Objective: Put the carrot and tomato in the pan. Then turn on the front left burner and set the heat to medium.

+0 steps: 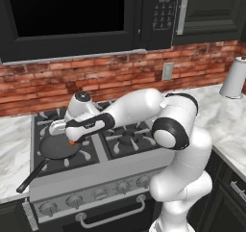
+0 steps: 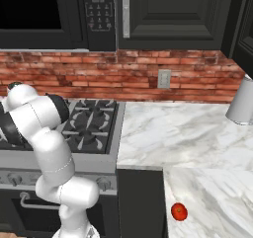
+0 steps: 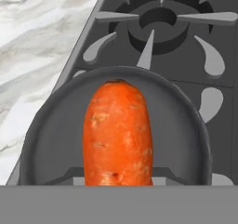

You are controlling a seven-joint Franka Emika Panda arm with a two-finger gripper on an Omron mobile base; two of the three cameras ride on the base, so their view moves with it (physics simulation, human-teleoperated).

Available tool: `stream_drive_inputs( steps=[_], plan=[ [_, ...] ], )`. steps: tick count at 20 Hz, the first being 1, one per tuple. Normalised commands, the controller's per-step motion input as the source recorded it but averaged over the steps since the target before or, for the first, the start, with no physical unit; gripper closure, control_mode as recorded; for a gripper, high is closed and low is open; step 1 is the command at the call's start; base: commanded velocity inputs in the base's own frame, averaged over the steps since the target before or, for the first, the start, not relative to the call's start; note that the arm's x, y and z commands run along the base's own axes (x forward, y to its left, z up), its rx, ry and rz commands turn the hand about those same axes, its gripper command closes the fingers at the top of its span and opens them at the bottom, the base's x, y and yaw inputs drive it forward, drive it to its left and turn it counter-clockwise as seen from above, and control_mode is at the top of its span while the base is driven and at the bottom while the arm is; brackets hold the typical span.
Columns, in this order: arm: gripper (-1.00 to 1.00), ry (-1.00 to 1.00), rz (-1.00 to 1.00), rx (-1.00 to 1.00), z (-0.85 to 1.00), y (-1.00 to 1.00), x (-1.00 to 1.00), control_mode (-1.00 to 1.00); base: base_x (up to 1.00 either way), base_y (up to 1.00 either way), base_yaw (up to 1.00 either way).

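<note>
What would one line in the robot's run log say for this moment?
fingers: shut on carrot | carrot: held above pan | pan: on front left burner | tomato: on counter, right of stove | step: drop carrot

Beneath me the pan [image 3: 51, 139] lies open and bare, nothing between the carrot [image 3: 118, 135] in my jaws and its floor. Its handle [image 1: 32, 176] juts out over the stove's left edge. On the marble desk [image 2: 197, 133] the tomato [image 2: 179, 212] sits alone, free room all round it.

no readable text, microwave keypad [image 1: 164, 7] markings too blurred
</note>
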Motion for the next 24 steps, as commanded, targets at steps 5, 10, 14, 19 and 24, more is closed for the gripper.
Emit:
stream_drive_inputs(
  steps=[5,10,14,19,24],
  plan=[
    [1.0,0.0,0.0,-0.02,-0.26,0.12,0.03,-1.0,0.0,0.0,0.0],
    [1.0,0.0,-0.01,-0.02,-0.24,0.03,0.02,-1.0,0.0,0.0,0.0],
    [1.0,0.0,-0.01,-0.02,-0.16,0.0,0.03,-1.0,0.0,0.0,0.0],
    [1.0,0.0,0.0,0.0,-0.03,0.0,0.07,-1.0,0.0,0.0,0.0],
    [1.0,0.01,0.0,0.0,-0.05,0.0,0.23,-1.0,0.0,0.0,0.0]
  ],
)
